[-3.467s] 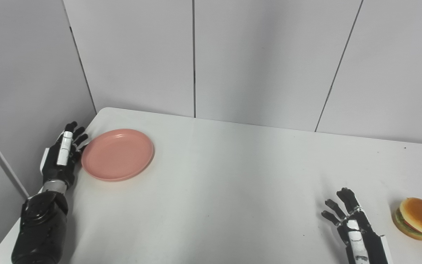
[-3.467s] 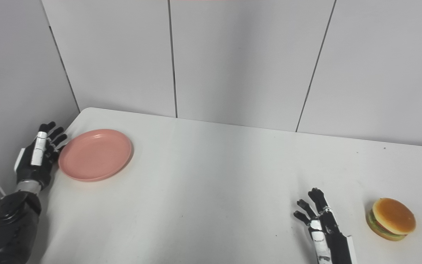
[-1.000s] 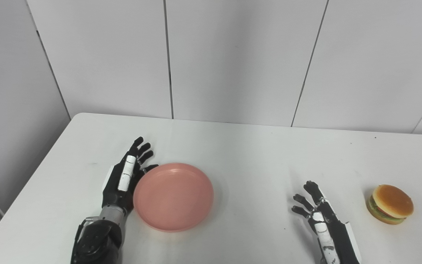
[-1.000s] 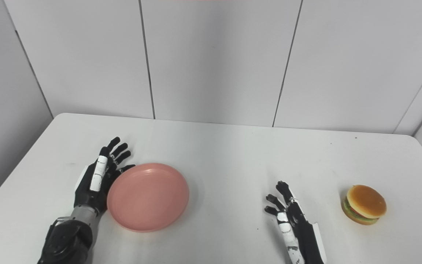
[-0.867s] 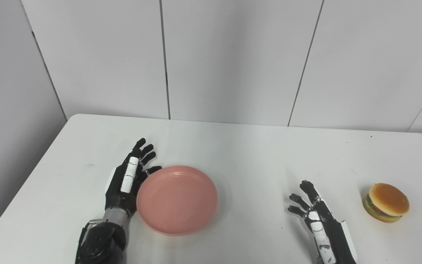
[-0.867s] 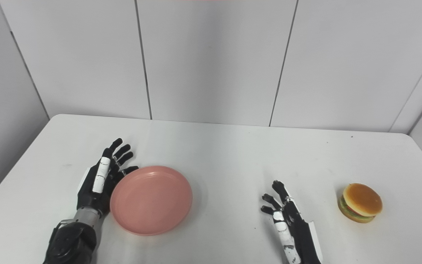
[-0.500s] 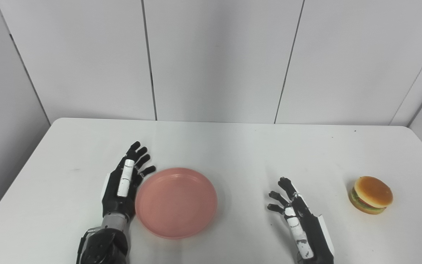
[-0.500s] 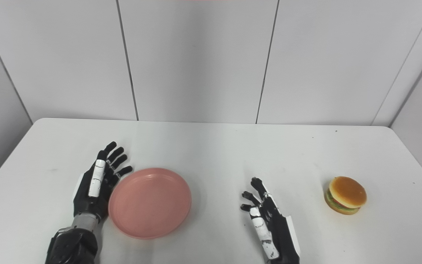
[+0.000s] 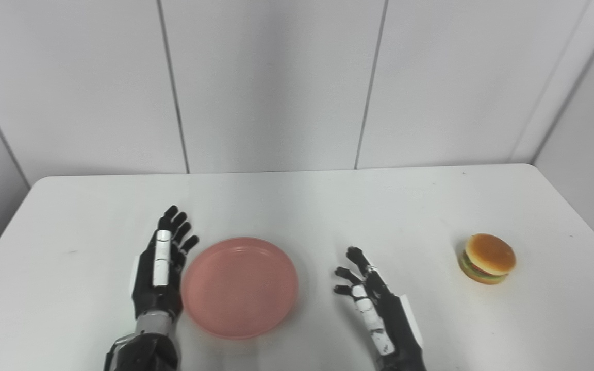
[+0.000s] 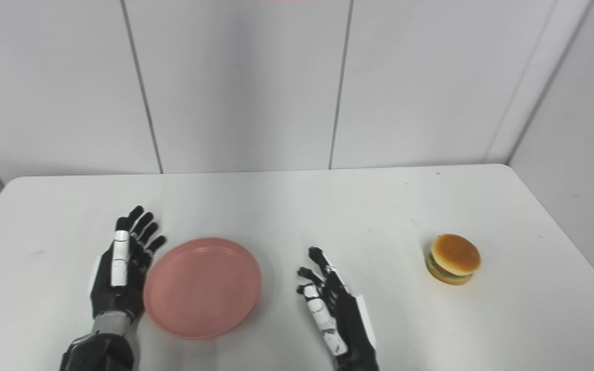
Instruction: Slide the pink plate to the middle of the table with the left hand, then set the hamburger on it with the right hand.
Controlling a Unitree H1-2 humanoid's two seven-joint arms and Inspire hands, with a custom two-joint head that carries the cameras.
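Left eye view. The plate (image 9: 240, 286) lies flat on the tabletop (image 9: 297, 206), somewhat left of centre. The left robot hand (image 9: 160, 270) stands edge-on just beside the plate's left rim, fingers spread and grasping nothing; whether it touches the rim cannot be told. The slide appears done or nearly so.

Right eye view. The right robot hand (image 10: 334, 304) rests released, fingers apart, just right of the plate and well apart from the hamburger (image 10: 452, 266), which sits upright near the tabletop's right edge. The step in hand is judged to be the changeover from sliding to picking. The next move calls for the right robot hand to reach rightward and close around the bun's sides.
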